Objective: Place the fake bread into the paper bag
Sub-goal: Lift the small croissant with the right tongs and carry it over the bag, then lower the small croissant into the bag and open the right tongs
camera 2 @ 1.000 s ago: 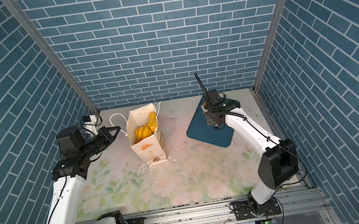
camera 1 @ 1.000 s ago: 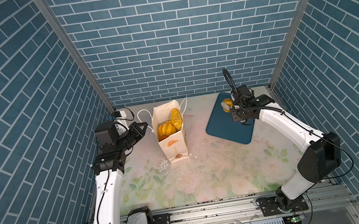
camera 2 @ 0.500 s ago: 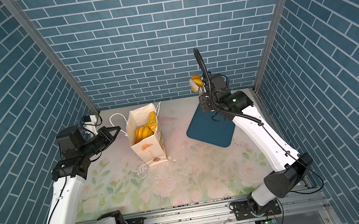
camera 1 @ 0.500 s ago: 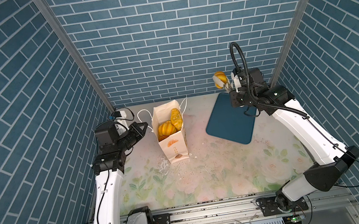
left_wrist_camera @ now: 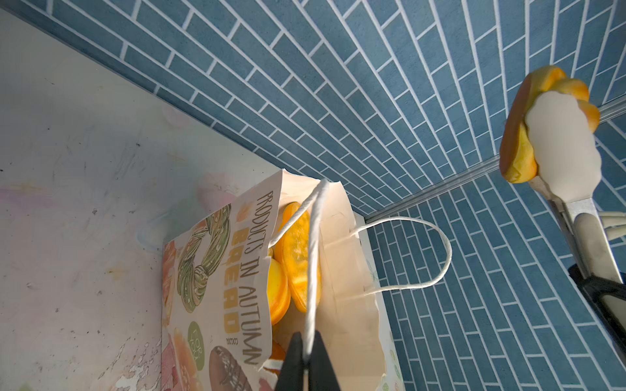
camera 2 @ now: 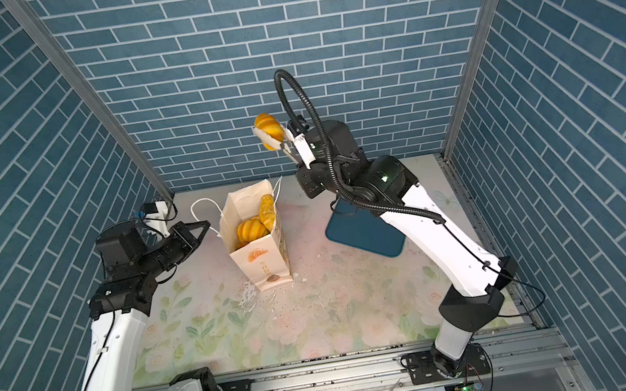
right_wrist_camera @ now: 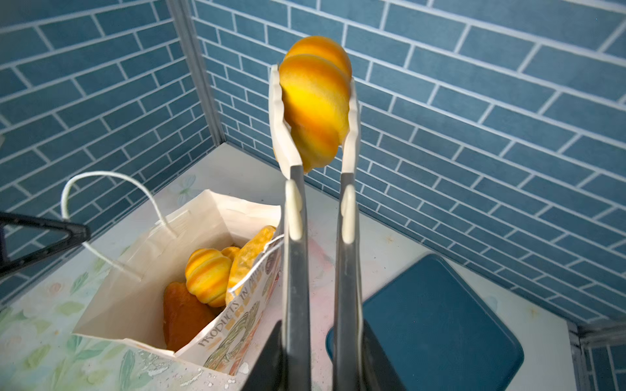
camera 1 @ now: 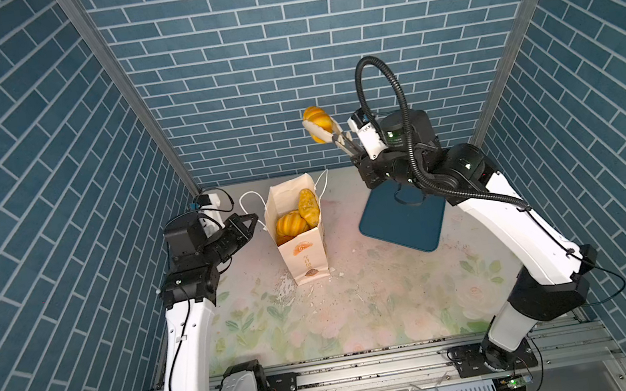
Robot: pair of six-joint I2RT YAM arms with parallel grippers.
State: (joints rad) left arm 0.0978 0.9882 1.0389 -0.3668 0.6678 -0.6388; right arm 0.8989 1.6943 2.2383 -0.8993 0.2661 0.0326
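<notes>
The bag's (camera 1: pixel 305 256) walls hide all but the top pieces of bread (camera 1: pixel 291 225) in both top views, and its logo print is too small to read. The right arm (camera 1: pixel 463 170) covers the tray's (camera 1: pixel 400 225) far edge. In the wrist views the picture edge cuts off the left gripper (left_wrist_camera: pixel 306 342), pinching the handle (left_wrist_camera: pixel 314 264), and the right gripper (right_wrist_camera: pixel 321 355), clamped on the tongs (right_wrist_camera: pixel 294 270).

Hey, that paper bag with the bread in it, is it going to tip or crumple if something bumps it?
Probably floppy: the paper bag has thin walls with a creased rim. It is tall on a narrow base, so a sideways bump could tip it, though the left pincer, shut on a cord handle, likely steadies it.
</notes>
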